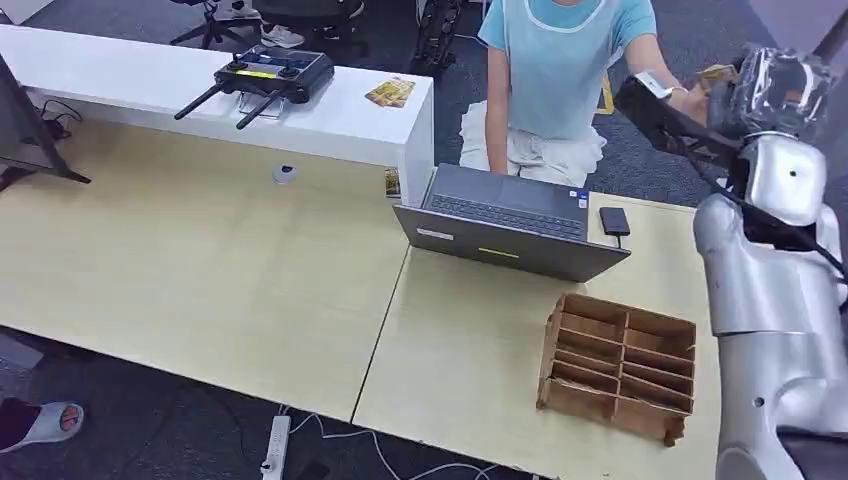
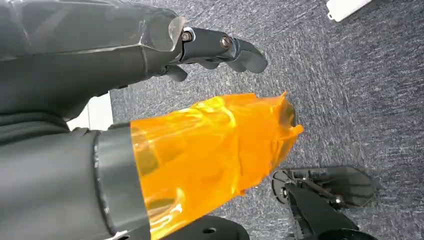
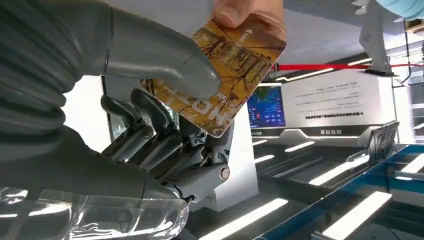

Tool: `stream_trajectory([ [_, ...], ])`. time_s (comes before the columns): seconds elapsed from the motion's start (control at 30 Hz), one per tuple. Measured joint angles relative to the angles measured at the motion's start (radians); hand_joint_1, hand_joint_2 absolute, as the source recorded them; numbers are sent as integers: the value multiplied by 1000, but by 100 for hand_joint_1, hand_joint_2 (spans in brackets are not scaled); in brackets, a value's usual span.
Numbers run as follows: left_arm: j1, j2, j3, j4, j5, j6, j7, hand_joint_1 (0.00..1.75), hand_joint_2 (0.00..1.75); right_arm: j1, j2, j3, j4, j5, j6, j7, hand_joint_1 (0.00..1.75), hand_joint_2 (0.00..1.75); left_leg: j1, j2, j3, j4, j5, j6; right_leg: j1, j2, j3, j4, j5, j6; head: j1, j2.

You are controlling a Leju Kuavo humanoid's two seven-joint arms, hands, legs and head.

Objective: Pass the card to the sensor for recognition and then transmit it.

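The card [image 3: 220, 75], patterned in gold and brown, is up in the air off the right end of the table, pinched in the right hand [image 3: 165, 125] between the thick grey thumb on its face and the dark fingers [image 3: 150, 115] curled behind it. A person's fingers [image 3: 245, 12] grip the same card at its opposite edge, so both hold it at once. In the head view the right hand [image 1: 775, 90] is raised high at the far right, beyond the table's far right corner, with the person's wrist [image 1: 655, 85] reaching toward it; the person [image 1: 560, 70] in a light blue top is behind the table's far edge.

The left hand [image 2: 215, 47] hangs over grey carpet [image 2: 350, 90], its fingers loosely extended and holding nothing; an orange film cover [image 2: 210, 150] wraps its thumb.

On the table [image 1: 200, 270] an open laptop [image 1: 510, 220] sits near the far edge, with a small black device [image 1: 614, 221] just beside it toward the far right corner. A brown divided wooden organiser [image 1: 618, 365] lies near the front right corner. A small round white object [image 1: 284, 173] lies at the far edge by the white counter [image 1: 350, 120], which carries a black remote controller [image 1: 265, 75] and another gold card [image 1: 390, 92]
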Motion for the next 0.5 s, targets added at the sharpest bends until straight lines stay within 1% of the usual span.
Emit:
stream_trajectory([
  [0.23,0,0,0,0,8,3,0,0,0,38,17,-85,-48,-16,-16,-69,175,175,0,0,0,0,0,0,0,0,0,0,0,0,0,0],
  [0.33,0,0,0,0,9,4,0,0,0,50,26,-121,-73,-39,-4,-92,175,175,0,0,0,0,0,0,0,0,0,0,0,0,0,0],
  [0.5,0,0,0,0,18,4,0,0,0,59,44,-172,-101,-112,23,-139,175,175,0,0,0,0,0,0,0,0,0,0,0,0,0,0],
])
